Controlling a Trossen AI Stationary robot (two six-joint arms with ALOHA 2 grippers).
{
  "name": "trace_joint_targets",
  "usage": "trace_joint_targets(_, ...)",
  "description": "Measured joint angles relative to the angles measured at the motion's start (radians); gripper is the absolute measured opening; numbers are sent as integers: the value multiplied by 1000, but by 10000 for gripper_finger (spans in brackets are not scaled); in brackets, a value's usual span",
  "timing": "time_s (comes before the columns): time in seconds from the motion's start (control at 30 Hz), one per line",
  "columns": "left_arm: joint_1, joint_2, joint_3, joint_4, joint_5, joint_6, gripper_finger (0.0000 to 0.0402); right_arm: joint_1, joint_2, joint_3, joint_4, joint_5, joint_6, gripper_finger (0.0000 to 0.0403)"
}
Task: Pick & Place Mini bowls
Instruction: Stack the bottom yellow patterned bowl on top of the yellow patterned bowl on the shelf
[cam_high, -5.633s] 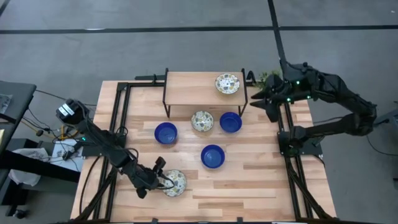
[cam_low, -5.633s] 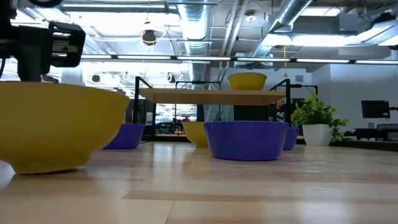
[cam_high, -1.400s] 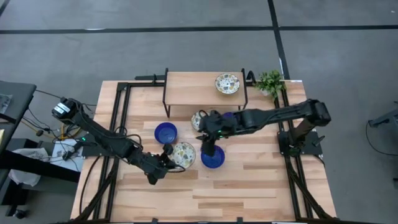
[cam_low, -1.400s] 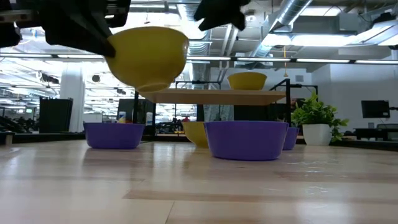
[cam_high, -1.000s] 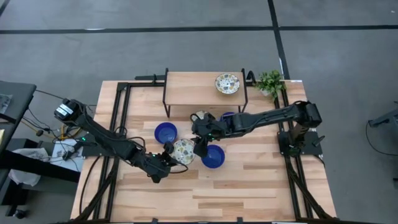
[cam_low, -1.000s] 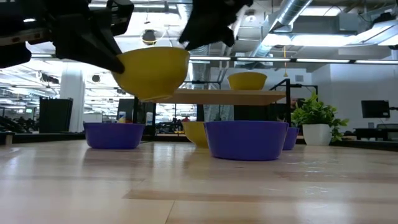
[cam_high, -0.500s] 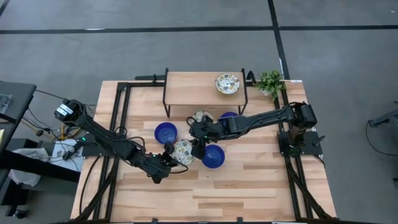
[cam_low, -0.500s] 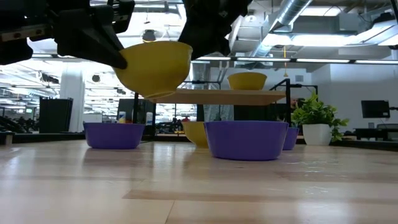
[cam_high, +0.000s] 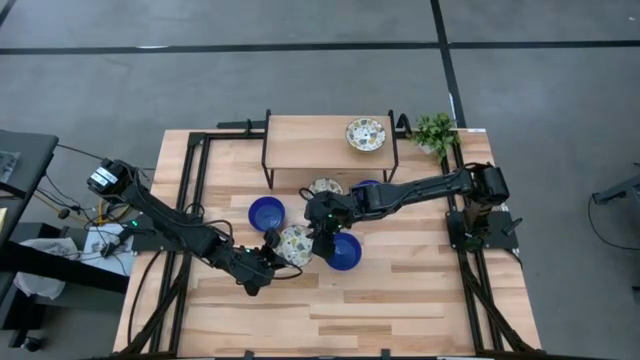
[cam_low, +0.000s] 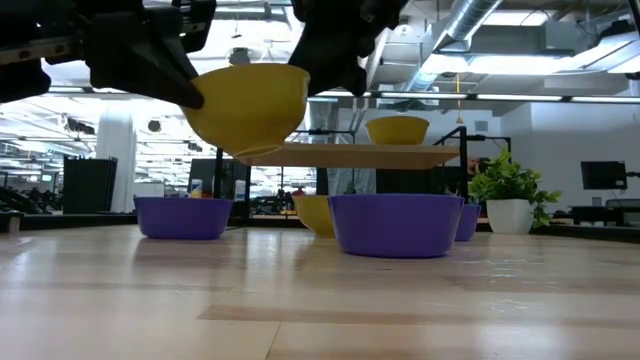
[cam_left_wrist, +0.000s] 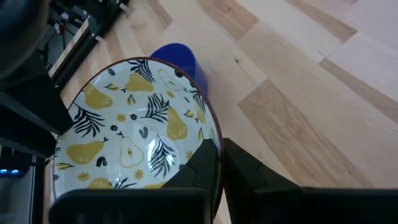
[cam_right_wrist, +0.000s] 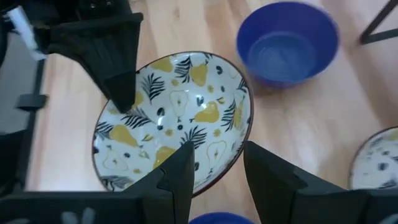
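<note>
A cream bowl (cam_high: 295, 243) with a pear-and-leaf pattern inside and a yellow outside (cam_low: 250, 105) hangs in the air over the table's middle. My left gripper (cam_high: 271, 250) is shut on the side of its rim toward the table's left. My right gripper (cam_right_wrist: 217, 152) is open at the opposite side, one finger over the inside and one outside the rim. Three blue bowls (cam_high: 266, 212) (cam_high: 347, 252) (cam_high: 371, 186) stand on the table. One patterned bowl (cam_high: 366, 134) sits on the shelf, and another (cam_high: 325, 186) is half hidden under the right arm. My left gripper pinches the bowl's rim (cam_left_wrist: 211, 127) between its two fingers, one finger inside the bowl and one outside, reaching in from the table's left. The bowl is lifted clear of the table and sits nearly level, mouth up. My right gripper: whether its fingers (cam_right_wrist: 177, 171) touch the rim I cannot tell.
A low wooden shelf (cam_high: 310, 140) on a black frame stands at the far side, with a small green plant (cam_high: 435, 130) to its right. Black rails run along both table sides. Bare wood (cam_high: 400, 300) lies toward the near edge.
My right gripper has moved far toward the table's left and down, bringing its open fingers around the rim of the bowl that my left gripper holds. The bowl has been lifted off the table into the air.
</note>
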Motion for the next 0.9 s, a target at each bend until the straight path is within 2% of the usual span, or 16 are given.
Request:
trace_joint_targets(0.23, 0, 0, 0, 8, -5, 0, 15, -21, 1, 0, -6, -24, 0, 127)
trace_joint_targets(0.43, 1, 0, 0, 21, -5, -1, 12, -20, 1, 0, -28, -3, 1, 129)
trace_joint_targets(0.9, 1, 0, -1, 77, -3, 47, 13, -13, 1, 1, -31, 5, 28, 103)
